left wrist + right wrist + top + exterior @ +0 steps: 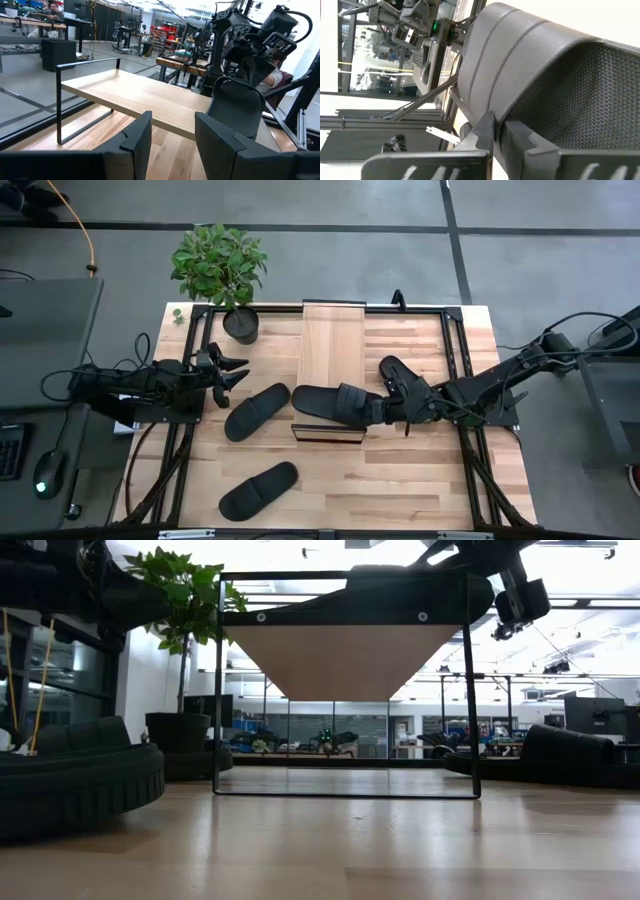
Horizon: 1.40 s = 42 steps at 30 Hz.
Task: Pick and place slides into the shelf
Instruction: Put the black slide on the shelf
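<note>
- The right hand [385, 408] is clamped on a black ribbed-strap slide [330, 401], lying on the near end of the light wood-plank shelf [333, 330].
- It should release it flat.
- The left hand [232, 370] waits, fingers apart.

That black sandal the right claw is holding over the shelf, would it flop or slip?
The slide probably stays fairly stiff: it juts level from the right claw over the shelf. Its textured sole likely resists slipping. It's flat, so unlikely to roll.
</note>
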Tool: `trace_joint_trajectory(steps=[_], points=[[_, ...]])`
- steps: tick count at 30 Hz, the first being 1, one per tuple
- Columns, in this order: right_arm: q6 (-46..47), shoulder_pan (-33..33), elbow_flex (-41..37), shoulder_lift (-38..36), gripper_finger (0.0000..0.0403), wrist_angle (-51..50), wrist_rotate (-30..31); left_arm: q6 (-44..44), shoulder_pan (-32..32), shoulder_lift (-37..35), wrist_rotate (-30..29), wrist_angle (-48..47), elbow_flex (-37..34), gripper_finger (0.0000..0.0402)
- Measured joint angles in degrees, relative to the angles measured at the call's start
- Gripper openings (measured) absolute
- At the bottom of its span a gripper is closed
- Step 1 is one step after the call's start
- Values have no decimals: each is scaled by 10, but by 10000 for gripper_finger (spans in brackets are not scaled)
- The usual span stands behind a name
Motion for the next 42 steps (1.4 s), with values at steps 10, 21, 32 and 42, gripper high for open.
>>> trace_joint_trajectory(steps=[10, 21, 32, 42], points=[[0, 0, 0, 0, 21, 0, 0, 0, 0, 0, 0, 0, 0, 134], [-41, 0, 0, 0, 101, -1, 14, 0, 0, 0, 0, 0, 0, 134], [-41, 0, 0, 0, 221, 0, 10, 0, 0, 0, 0, 0, 0, 134], [-41, 0, 0, 0, 277, 0, 10, 0, 0, 0, 0, 0, 0, 134]])
